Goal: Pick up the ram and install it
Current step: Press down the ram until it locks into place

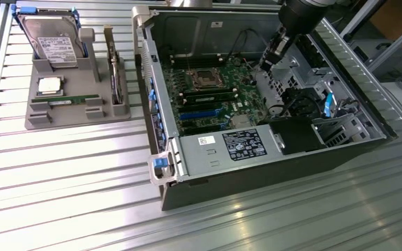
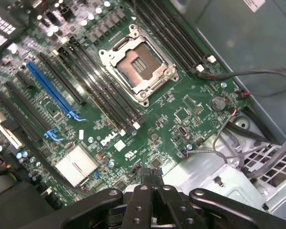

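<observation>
The ram, a thin green stick, lies flat in the grey holder tray at the exterior view's left. My gripper hangs far from it, inside the open computer case above the green motherboard. In the wrist view the fingertips are pressed together with nothing between them, so the gripper is shut. Beyond them lie the open processor socket and the long black memory slots beside it.
The tray also holds a silver hard drive standing in a blue frame, a square silver processor and an upright board on edge. Black cables and the power supply crowd the case. Ribbed metal table surrounds everything.
</observation>
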You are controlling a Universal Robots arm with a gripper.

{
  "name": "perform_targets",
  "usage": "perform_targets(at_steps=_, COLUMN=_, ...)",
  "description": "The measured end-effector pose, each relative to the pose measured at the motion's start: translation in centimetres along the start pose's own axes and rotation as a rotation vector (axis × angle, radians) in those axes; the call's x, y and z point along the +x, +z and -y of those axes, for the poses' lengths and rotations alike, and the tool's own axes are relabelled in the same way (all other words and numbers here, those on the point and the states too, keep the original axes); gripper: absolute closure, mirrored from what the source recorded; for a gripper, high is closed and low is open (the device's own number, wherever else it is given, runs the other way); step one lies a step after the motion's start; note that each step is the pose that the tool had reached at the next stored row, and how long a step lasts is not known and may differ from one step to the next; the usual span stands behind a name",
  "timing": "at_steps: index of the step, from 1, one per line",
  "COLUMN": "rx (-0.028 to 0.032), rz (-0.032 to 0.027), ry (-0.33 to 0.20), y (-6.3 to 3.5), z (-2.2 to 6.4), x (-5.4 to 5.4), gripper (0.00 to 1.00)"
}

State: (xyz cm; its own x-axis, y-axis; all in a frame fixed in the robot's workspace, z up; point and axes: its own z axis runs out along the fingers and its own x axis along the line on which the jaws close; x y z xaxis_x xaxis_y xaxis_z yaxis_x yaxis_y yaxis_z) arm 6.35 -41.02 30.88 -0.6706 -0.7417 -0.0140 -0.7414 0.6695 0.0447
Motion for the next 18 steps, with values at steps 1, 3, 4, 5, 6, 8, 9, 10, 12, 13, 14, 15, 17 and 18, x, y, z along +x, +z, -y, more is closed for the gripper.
perform_targets(at_steps=1, rx=0.0005, rz=0.0016, ry=0.035, y=0.01, z=0.00, x=0.00, gripper=0.90)
perform_targets(at_steps=3, rx=0.0009, rz=0.0030, ry=0.067, y=0.02, z=0.00, x=0.00, gripper=0.90)
perform_targets(at_steps=4, rx=0.0012, rz=0.0037, ry=0.084, y=0.02, z=0.00, x=0.00, gripper=0.90)
perform_targets(at_steps=5, rx=0.0014, rz=0.0045, ry=0.101, y=0.03, z=0.00, x=0.00, gripper=0.90)
perform_targets(at_steps=6, rx=0.0018, rz=0.0056, ry=0.125, y=0.04, z=0.00, x=0.00, gripper=0.90)
perform_targets(at_steps=8, rx=0.0026, rz=0.0081, ry=0.182, y=0.05, z=0.00, x=0.00, gripper=0.90)
perform_targets(at_steps=9, rx=0.0031, rz=0.0100, ry=0.223, y=0.07, z=0.00, x=0.00, gripper=0.90)
perform_targets(at_steps=10, rx=0.0040, rz=0.0125, ry=0.281, y=0.08, z=0.00, x=0.00, gripper=0.90)
perform_targets(at_steps=12, rx=0.0051, rz=0.0158, ry=0.354, y=0.10, z=0.01, x=0.00, gripper=0.90)
perform_targets(at_steps=13, rx=0.0054, rz=0.0171, ry=0.383, y=0.11, z=0.01, x=0.00, gripper=0.90)
perform_targets(at_steps=14, rx=0.0058, rz=0.0185, ry=0.414, y=0.12, z=0.01, x=0.00, gripper=0.90)
perform_targets(at_steps=15, rx=0.0065, rz=0.0205, ry=0.460, y=0.14, z=0.01, x=0.00, gripper=0.90)
perform_targets(at_steps=17, rx=0.0075, rz=0.0240, ry=0.537, y=0.16, z=0.01, x=0.00, gripper=0.90)
perform_targets(at_steps=18, rx=0.0077, rz=0.0249, ry=0.555, y=0.17, z=0.01, x=0.00, gripper=0.90)
